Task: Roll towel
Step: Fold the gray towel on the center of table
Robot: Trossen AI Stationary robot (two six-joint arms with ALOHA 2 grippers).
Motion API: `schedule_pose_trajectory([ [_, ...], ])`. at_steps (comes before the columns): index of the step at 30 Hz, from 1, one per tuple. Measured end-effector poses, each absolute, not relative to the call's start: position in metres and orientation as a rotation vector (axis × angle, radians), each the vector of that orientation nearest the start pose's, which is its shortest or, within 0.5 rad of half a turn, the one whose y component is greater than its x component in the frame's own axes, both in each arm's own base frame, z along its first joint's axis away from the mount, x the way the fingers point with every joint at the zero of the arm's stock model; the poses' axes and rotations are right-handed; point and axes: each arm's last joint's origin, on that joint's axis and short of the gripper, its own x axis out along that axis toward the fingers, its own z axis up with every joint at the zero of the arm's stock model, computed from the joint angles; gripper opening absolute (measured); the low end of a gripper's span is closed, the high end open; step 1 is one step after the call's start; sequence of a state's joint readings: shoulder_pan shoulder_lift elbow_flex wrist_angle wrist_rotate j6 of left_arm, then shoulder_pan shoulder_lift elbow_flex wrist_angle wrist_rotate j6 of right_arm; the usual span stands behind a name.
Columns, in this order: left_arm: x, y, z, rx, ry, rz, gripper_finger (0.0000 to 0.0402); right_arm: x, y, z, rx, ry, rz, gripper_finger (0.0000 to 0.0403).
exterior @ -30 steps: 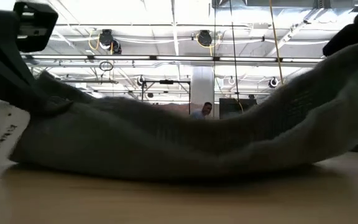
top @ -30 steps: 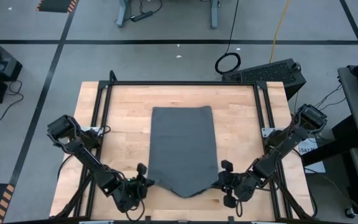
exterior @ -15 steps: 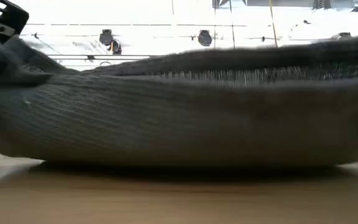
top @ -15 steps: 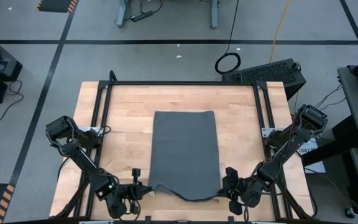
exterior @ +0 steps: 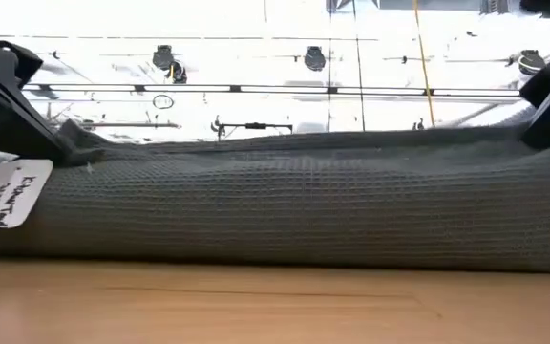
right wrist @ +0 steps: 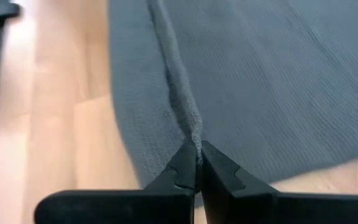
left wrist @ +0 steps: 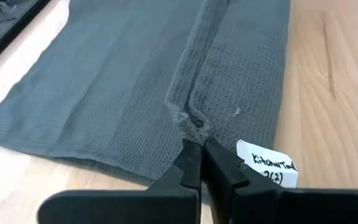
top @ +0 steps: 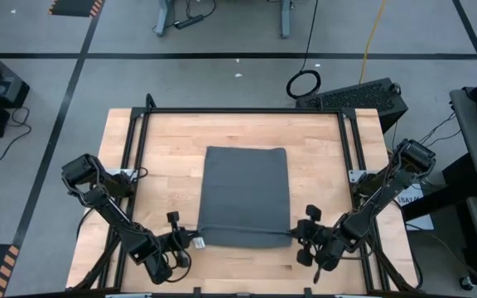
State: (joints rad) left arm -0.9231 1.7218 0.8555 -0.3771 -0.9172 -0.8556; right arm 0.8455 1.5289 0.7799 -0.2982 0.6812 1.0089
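Note:
The dark grey towel (top: 245, 194) lies flat on the wooden table (top: 164, 149). Its near end is turned over into a low roll (exterior: 275, 215) that runs across the width. A white tag (left wrist: 268, 168) sticks out at the roll's left end. My left gripper (top: 190, 241) is shut at the roll's left end. My right gripper (top: 298, 235) is shut at its right end. Both show in the low view, the left gripper (exterior: 60, 143) and the right gripper (exterior: 542, 105). My left gripper pinches the turned-over edge (left wrist: 188, 124) at the towel's near left corner between its two fingertips. The fingers slant down from the near left. The edge lies as a raised ridge on the flat cloth, next to the tag. My right gripper pinches the same turned-over edge at the near right corner (right wrist: 195, 135) between its fingertips. It comes slanting down from the near right. The ridge runs away from the fingers along the towel, resting on the layer below.
A black metal frame (top: 247, 111) borders the table at the far side and along both side edges. Bare wood lies left (top: 160, 182) and right (top: 325, 182) of the towel. A narrow strip of table (exterior: 275, 306) shows in front of the roll.
Both grippers, still shut on the near corners, have rolled at the wrist and gone slightly toward the far edge. The near edge, which sagged in a point between them, has been drawn straight and folded over onto the cloth. The far part stays flat.

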Motion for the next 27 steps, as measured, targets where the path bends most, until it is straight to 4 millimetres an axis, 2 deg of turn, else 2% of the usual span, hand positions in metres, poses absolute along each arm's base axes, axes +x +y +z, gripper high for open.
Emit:
schedule_pose_trajectory([
  [7, 0.203, -0.221, 0.123, 0.116, 0.702, 0.274, 0.0008, 0.2, 0.188, 0.163, 0.273, 0.773, -0.241, 0.0002],
  [13, 0.204, -0.222, 0.113, 0.066, 0.713, 0.304, 0.0008, 0.202, 0.19, 0.164, 0.295, 0.751, -0.23, 0.0002],
  [27, 0.198, -0.227, 0.115, -0.011, 0.694, 0.303, 0.0008, 0.205, 0.191, 0.166, 0.301, 0.73, -0.207, 0.0002],
])
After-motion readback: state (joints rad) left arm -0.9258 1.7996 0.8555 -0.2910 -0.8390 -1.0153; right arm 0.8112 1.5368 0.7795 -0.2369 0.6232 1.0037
